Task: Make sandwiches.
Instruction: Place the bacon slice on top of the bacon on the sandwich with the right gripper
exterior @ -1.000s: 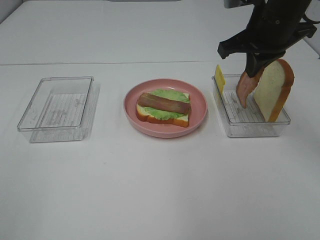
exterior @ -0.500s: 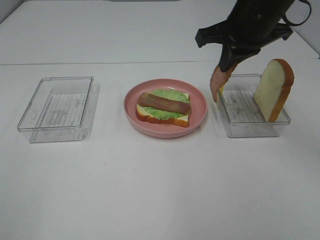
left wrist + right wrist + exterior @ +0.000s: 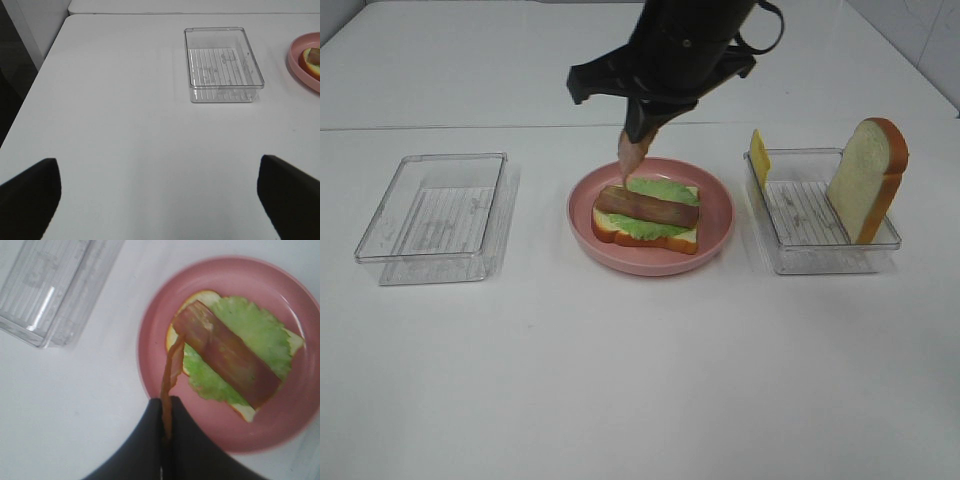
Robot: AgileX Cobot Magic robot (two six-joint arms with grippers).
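i'm in the bacon step: my right gripper (image 3: 642, 128) is clamped on the top end of a hanging bacon strip (image 3: 632, 155), which dangles with its lower tip just over the far left corner of the open sandwich (image 3: 647, 213) on the pink plate (image 3: 715, 200). that stack so far is a bottom slice, lettuce (image 3: 665, 187) and a first bacon strip (image 3: 647, 204) lying along it. in the right wrist view the loose end looks close to the end of the laid strip, though i cannot tell if they touch. i judge the next move is to lower and drag across so the strip lies flat beside the first one, not on top of it or over the rim, then release. the cheese square (image 3: 759, 155) and the top bread slice (image 3: 865, 180) wait on edge in the right tray (image 3: 820, 255). my left gripper (image 3: 160, 175) is spread wide, holding nothing, up away from the left tray (image 3: 222, 65).
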